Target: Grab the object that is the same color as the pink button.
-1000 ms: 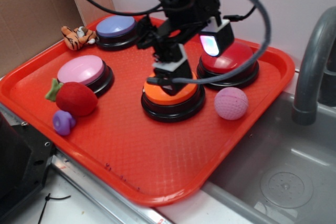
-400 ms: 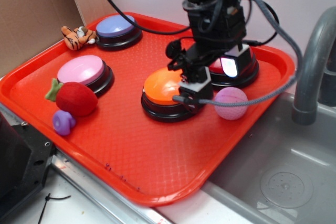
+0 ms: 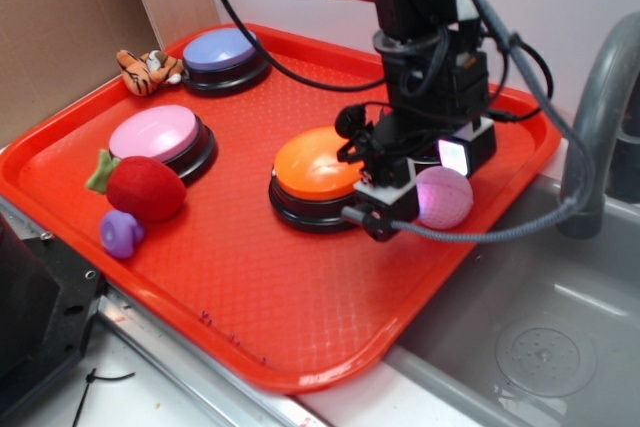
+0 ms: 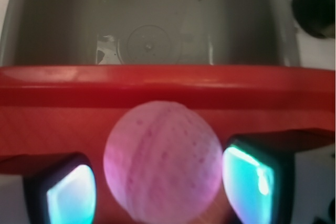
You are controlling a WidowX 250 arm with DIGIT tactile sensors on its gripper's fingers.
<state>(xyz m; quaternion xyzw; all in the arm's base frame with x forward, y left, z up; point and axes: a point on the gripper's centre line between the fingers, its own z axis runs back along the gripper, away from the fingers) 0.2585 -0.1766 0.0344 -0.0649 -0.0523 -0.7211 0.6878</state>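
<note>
Pink ball (image 4: 163,162) between open claw (image 4: 160,184) fingers

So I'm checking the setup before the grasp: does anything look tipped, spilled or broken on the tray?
Nothing stands out. The four buttons sit flat on the tray, the toys lie loose at its left, and the pink ball rests whole between the gripper fingers.

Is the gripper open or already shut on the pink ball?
Open. In the wrist view the gripper has one glowing fingertip on each side of the pink ball, with a gap visible on the left.
</note>
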